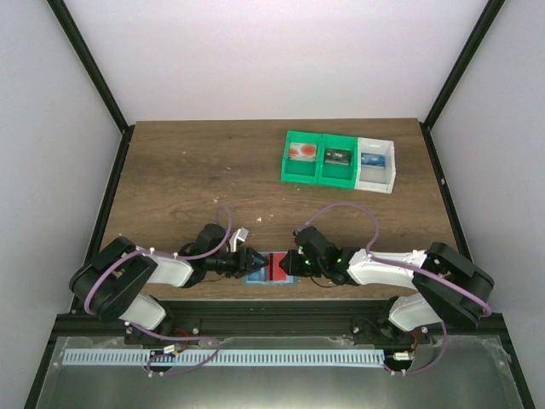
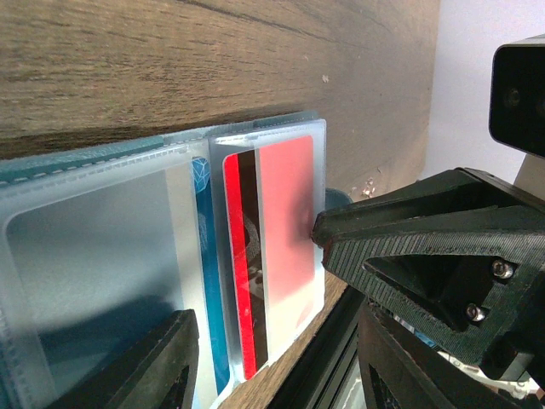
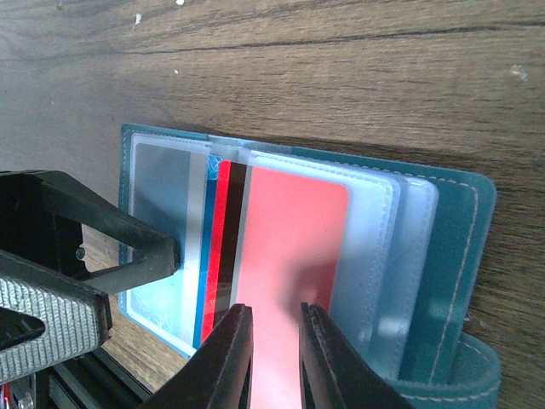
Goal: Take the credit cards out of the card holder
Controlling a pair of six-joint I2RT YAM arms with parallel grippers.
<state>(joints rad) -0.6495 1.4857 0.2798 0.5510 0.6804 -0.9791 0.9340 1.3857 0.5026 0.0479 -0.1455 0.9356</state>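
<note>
The card holder [image 1: 255, 278] lies open at the table's near edge between my two grippers. It shows teal with clear pocket sleeves in the right wrist view [image 3: 464, 247] and the left wrist view [image 2: 85, 221]. A bright red credit card [image 3: 289, 230] with a black stripe sits in the top sleeve [image 2: 285, 221]. A blue card edge [image 3: 207, 256] shows beside it. My left gripper [image 2: 272, 341] is open, and one of its fingers [image 3: 162, 251] rests on the left pocket panel. My right gripper [image 3: 277, 317] has its jaws slightly apart, with its tips over the red card and holding nothing.
Two green bins [image 1: 319, 159] and a white bin [image 1: 376, 164], each with a small item inside, stand at the back right. The black rail of the table's front edge [image 2: 328, 362] runs right beside the wallet.
</note>
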